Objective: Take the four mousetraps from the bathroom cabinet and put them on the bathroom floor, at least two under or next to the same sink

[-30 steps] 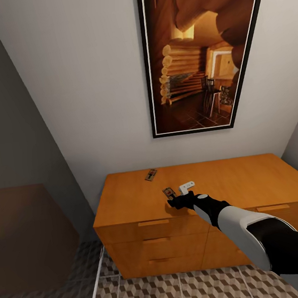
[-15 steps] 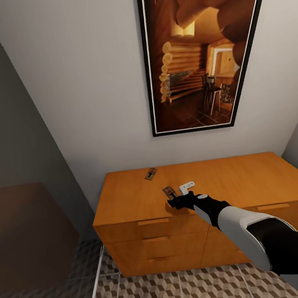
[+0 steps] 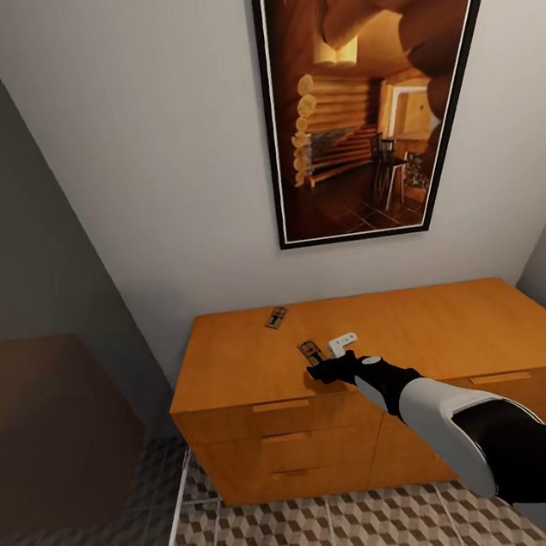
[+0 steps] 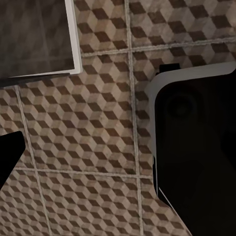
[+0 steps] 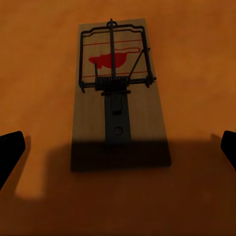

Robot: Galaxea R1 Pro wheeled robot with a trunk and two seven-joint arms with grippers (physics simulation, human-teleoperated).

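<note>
i have the right end effector (image 3: 318,369) spread wide, holding nothing, just short of a mousetrap (image 5: 117,93) flat on the cabinet (image 3: 455,330) surface; second mousetrap (image 3: 276,318) lies farther back. left end effector: cannot tell.

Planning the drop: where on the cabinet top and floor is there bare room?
On the cabinet top, the stretch right of the right gripper is bare, as is the left front corner. It is crowded mid-left: the near mousetrap, the far mousetrap and a white piece. The bathroom floor before the drawers looks open.
</note>
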